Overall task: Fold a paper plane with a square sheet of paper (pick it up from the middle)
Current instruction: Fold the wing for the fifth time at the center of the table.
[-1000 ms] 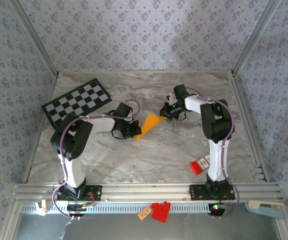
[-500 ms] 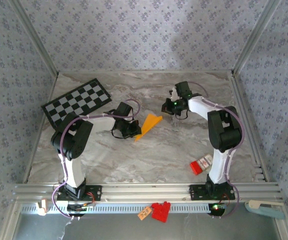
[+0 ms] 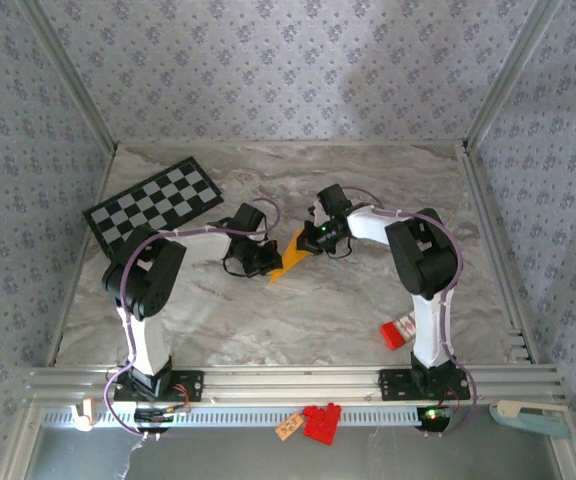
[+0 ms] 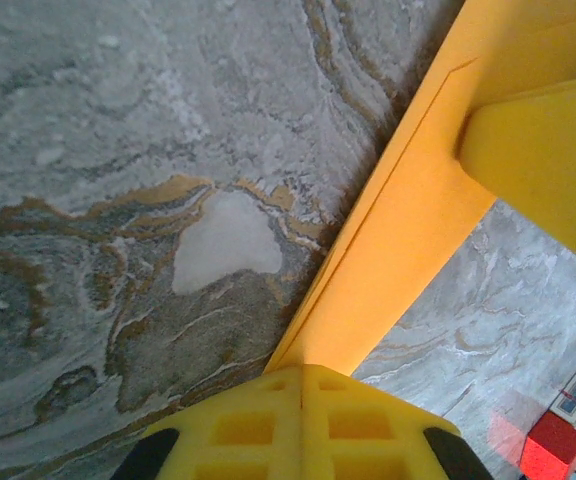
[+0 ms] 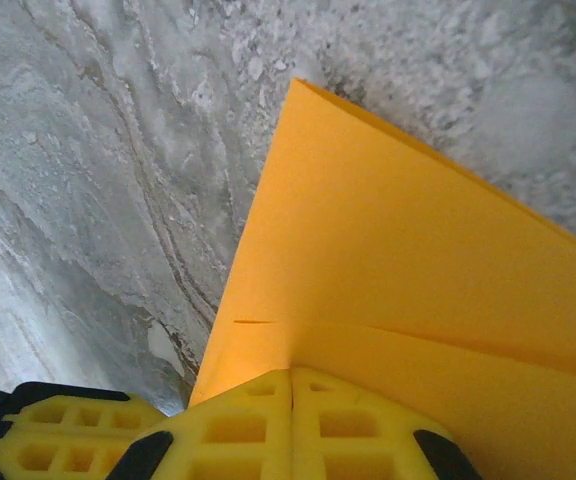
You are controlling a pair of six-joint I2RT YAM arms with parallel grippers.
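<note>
My right pincer [image 3: 313, 237] has swung back onto the paper [image 3: 286, 262]. It and the left pincer [image 3: 265, 262] are both pressed together, tips on the sheet, creasing it, I judge.

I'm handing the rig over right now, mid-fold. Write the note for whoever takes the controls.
Left gripper: shut, tips at the narrow end of the paper.
Right gripper: shut, tips on the paper's wide end.
Paper: mid-table between the two grippers, lying on the marble table.
Done: folded into a tapered, layered wedge.
Left: the remaining plane folds. It is unclear whether either gripper pinches the paper.
</note>
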